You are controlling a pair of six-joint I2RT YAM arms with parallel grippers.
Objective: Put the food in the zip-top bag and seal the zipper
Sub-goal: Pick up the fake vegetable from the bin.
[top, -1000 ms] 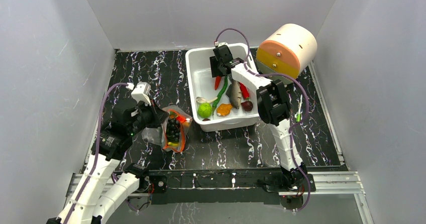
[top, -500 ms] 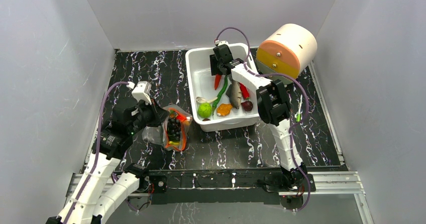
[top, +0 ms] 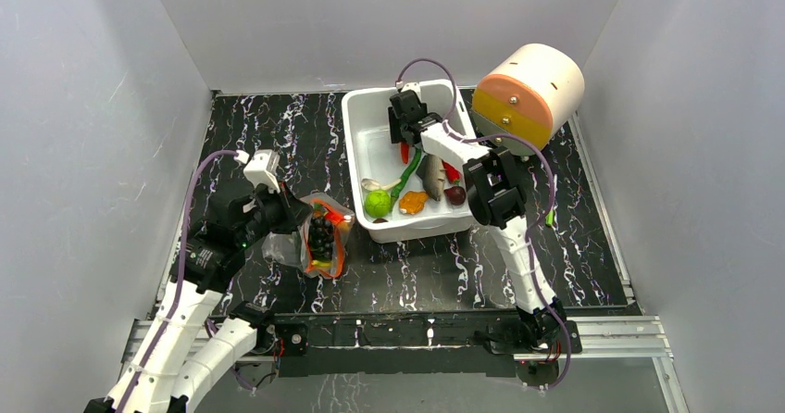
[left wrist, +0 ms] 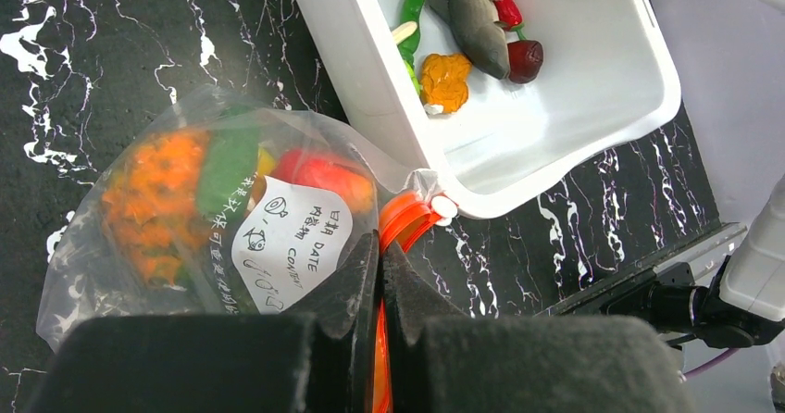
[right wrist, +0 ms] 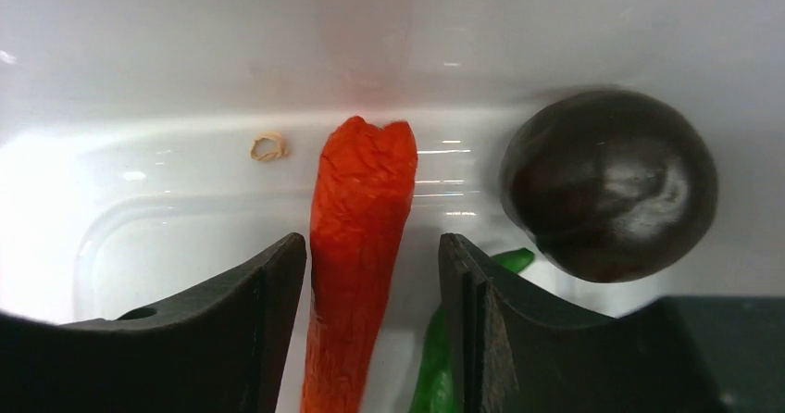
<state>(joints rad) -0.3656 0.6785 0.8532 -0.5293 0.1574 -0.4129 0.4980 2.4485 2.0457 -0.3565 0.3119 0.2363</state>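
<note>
The clear zip-top bag [top: 324, 237] lies left of the white bin and holds dark grapes [top: 319, 237], an orange piece [left wrist: 153, 200], a green piece and a red fruit [left wrist: 324, 174]. My left gripper [left wrist: 380, 244] is shut on the red-orange zipper [left wrist: 407, 220] at the bag's mouth; it shows in the top view [top: 289, 220] too. My right gripper [right wrist: 370, 246] is open, low in the bin, its jaws either side of a red chili [right wrist: 356, 200]. In the top view the right gripper [top: 404, 140] is at the bin's far end. A dark round fruit [right wrist: 611, 186] lies to its right.
The white bin [top: 355, 168] also holds a lime [top: 377, 203], a fish [top: 432, 174], an orange piece [top: 413, 201], a dark red piece [top: 454, 193] and a long green pod [top: 407, 177]. A cream and orange drum [top: 528, 89] stands behind the bin's right corner. Grey walls enclose the table.
My right gripper has shifted slightly left and lower over the red chili, and the right arm's elbow swung left. The left gripper and the bag have not moved.
</note>
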